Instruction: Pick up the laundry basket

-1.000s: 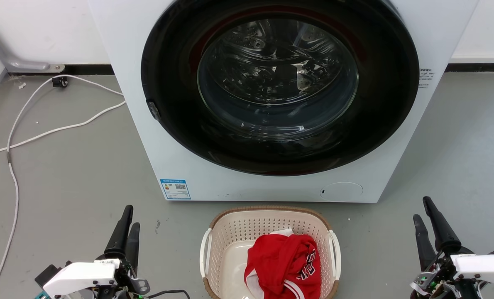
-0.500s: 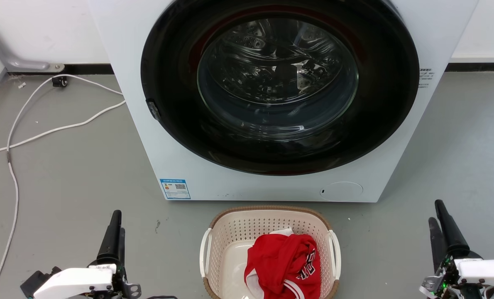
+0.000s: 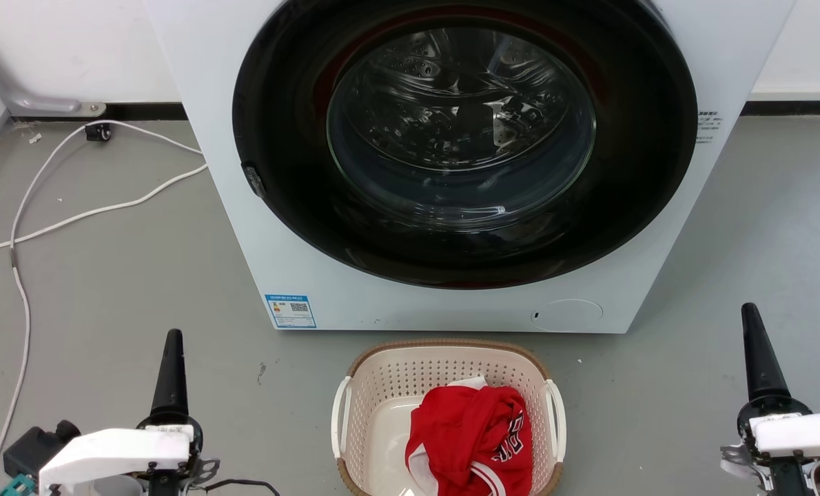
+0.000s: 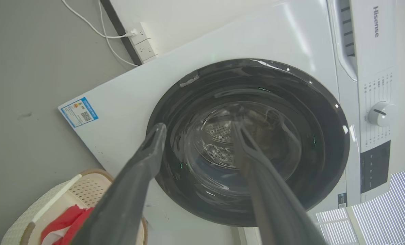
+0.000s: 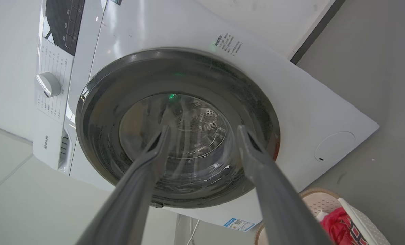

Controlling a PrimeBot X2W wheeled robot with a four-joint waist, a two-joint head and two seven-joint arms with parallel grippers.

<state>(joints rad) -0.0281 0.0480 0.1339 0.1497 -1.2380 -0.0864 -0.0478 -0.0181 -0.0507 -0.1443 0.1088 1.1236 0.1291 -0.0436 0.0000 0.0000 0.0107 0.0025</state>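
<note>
A white washing machine [image 3: 217, 103] stands on a grey floor [image 3: 107, 289] against a white wall [image 3: 72, 48] with black skirting [image 3: 148, 110], and white cables [image 3: 134, 202] trail beside it.

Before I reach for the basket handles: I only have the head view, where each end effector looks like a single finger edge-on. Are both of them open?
Observer: In the left wrist view the left end effector is open, jaws apart with nothing between them.
Operator: And the right one?
Observer: The right wrist view shows the right end effector open too, jaws spread and empty.
</note>
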